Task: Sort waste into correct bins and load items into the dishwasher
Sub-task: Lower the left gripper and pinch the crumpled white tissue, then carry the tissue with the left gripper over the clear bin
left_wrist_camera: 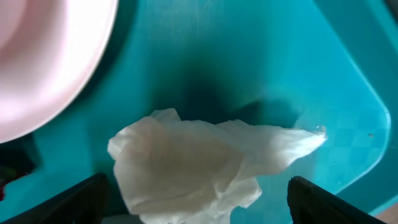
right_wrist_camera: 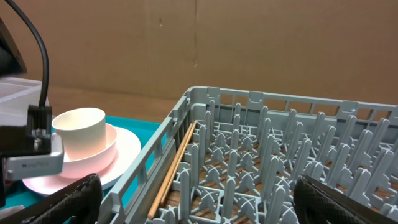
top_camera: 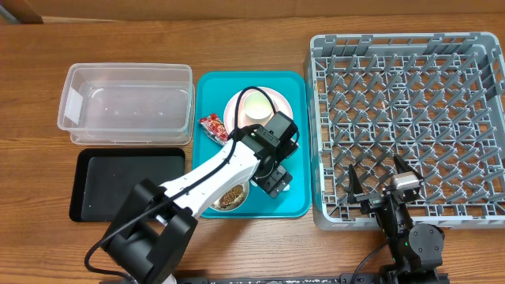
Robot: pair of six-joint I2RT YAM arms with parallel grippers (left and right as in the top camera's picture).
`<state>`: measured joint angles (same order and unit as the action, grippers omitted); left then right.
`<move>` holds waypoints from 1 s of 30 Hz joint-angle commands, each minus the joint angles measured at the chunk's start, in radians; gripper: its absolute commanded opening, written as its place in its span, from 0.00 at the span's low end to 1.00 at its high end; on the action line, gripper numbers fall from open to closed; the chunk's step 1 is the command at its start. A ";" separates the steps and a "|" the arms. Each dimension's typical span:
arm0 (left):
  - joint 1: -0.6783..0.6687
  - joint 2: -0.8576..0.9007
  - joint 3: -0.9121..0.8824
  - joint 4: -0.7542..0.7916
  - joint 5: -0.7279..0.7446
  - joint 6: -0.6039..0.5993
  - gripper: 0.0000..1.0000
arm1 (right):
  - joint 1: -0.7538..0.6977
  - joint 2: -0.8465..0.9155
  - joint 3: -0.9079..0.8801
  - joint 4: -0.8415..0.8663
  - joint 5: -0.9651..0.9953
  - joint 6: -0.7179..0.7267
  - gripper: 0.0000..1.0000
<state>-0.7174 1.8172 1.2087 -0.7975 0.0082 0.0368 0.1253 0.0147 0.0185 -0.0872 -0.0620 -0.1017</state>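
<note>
A crumpled white tissue [left_wrist_camera: 193, 165] lies on the teal tray [left_wrist_camera: 280, 62], right below my left gripper [left_wrist_camera: 199, 208]. The gripper is open, its dark fingers [left_wrist_camera: 78, 202] standing wide on either side of the tissue without touching it. From above, the left gripper [top_camera: 276, 180] hangs over the tray's right part and hides the tissue. The pink-white plate [top_camera: 270, 101] carries a white cup [top_camera: 255, 106]. A red wrapper [top_camera: 213, 128] lies beside it. A bowl [top_camera: 231, 197] holds brown crumbs. My right gripper [top_camera: 379, 193] is open over the near left part of the grey dish rack [top_camera: 406, 126].
The clear tub [top_camera: 126, 102] stands at the back left, with the black tray [top_camera: 130, 185] in front of it. Two wooden chopsticks lie inside the rack [right_wrist_camera: 280, 155] along its left wall. The plate's rim [left_wrist_camera: 43, 56] is just left of the tissue.
</note>
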 commanded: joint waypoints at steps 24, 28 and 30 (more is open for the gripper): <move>0.005 0.073 0.018 0.026 0.007 0.024 0.04 | 0.005 -0.012 -0.011 0.007 0.009 0.000 1.00; 0.005 0.070 0.048 0.002 0.007 0.023 0.04 | 0.005 -0.012 -0.011 0.007 0.009 0.000 1.00; 0.005 0.067 0.085 -0.024 0.007 0.023 0.04 | 0.005 -0.012 -0.011 0.007 0.009 0.000 1.00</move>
<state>-0.7174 1.8797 1.2247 -0.8017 0.0116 0.0586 0.1253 0.0147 0.0185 -0.0875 -0.0620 -0.1017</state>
